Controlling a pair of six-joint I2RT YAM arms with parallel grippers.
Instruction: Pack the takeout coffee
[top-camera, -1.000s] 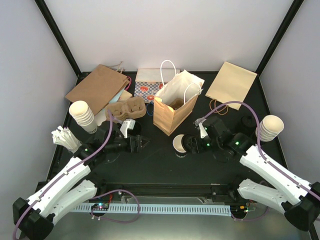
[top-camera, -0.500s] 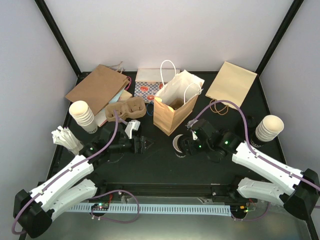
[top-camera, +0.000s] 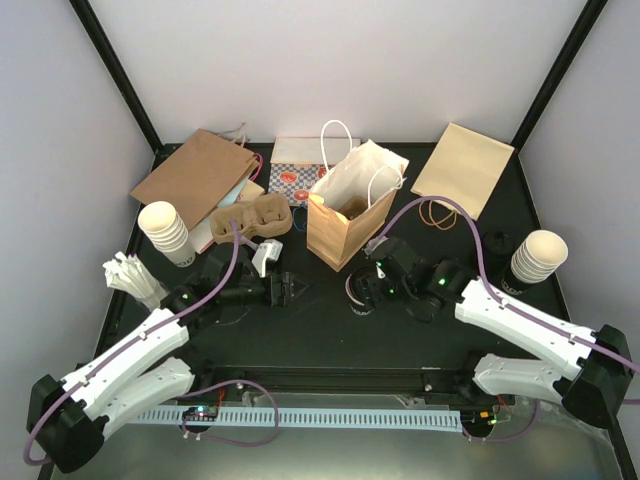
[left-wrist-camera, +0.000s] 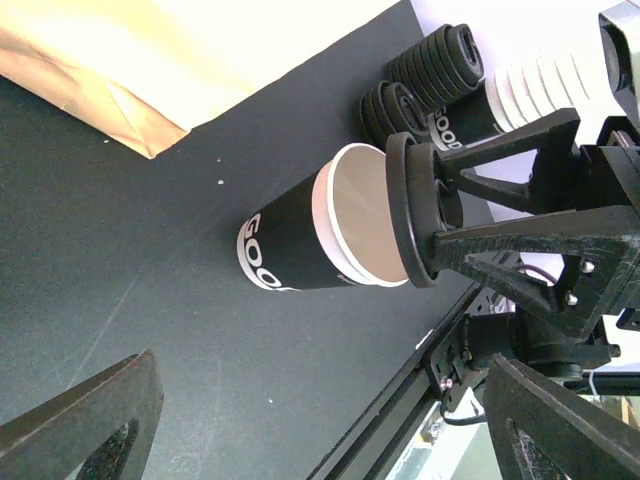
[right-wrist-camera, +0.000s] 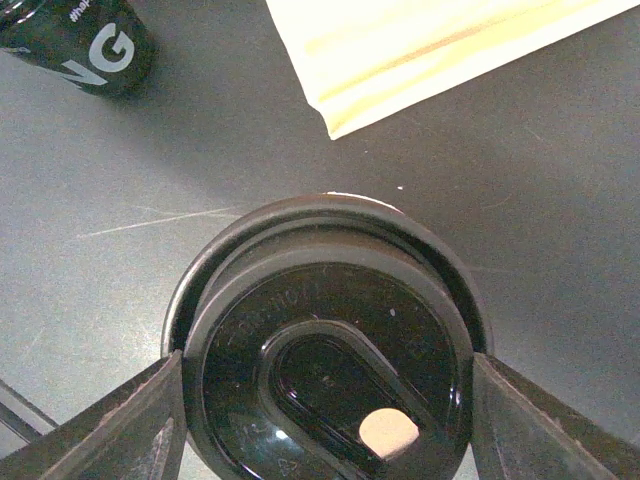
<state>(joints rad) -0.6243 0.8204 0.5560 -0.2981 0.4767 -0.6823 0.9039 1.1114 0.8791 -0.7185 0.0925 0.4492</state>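
- My right gripper clamps a black lid across its width, at the mouth of the black coffee cup.
- My left gripper stands wide open, empty.

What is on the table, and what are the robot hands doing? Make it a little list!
cup: black paper cup, white rim, on the dark table
lid: black lid, held against that cup's rim
right gripper: shut on the lid
left gripper: open, empty, pointing at the cup
other cup: second black cup nearby
bag: brown paper bag, open, behind the cup
tray: cardboard tray, no cups in it
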